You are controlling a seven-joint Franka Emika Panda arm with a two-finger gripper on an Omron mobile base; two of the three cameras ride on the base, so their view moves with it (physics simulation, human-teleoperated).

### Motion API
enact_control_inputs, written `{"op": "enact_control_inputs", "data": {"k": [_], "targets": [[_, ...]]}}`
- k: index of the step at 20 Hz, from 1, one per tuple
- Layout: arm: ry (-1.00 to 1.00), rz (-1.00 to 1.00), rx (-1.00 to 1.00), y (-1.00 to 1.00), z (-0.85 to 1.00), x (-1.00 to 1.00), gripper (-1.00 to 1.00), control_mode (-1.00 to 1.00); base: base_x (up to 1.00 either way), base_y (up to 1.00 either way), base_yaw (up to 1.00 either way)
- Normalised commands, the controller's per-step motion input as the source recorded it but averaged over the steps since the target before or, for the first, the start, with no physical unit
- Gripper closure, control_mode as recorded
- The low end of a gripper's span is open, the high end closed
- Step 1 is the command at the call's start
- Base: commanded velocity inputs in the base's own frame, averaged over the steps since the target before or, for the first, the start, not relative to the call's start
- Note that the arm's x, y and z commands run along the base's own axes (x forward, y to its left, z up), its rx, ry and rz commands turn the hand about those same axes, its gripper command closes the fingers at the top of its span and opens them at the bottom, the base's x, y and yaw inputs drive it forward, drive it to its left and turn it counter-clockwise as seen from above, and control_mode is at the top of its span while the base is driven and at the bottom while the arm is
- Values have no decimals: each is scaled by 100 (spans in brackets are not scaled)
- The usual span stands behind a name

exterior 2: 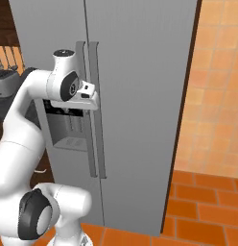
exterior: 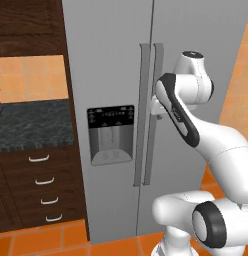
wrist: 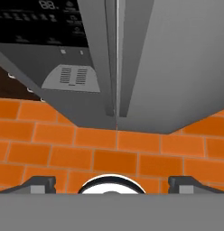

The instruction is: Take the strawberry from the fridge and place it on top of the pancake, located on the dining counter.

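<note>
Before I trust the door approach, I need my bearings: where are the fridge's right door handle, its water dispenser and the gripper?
right door handle (exterior: 157,100): left base view, upper part of the bar.
water dispenser (exterior: 111,135): left base view, recess under the black panel.
gripper (wrist: 111,184): hand view, midway between the fingertips.

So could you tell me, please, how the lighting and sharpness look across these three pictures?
Left base view: even, flat light on the fridge, no glare, only soft shading beside its handles; slightly soft overall. Right base view: the same flat light, with the fridge's right edge darker. Hand view: the doors fall to dark grey low down, the orange floor tiles are bright, and the perspective is steep.
</note>
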Motion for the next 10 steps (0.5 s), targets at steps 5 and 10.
{"op": "enact_control_inputs", "data": {"k": [5,10], "targets": [[-18,0,0,-10,4,3,-100,-100,0,0,0],[-16,1,0,-7,28,3,-100,-100,0,0,0]]}}
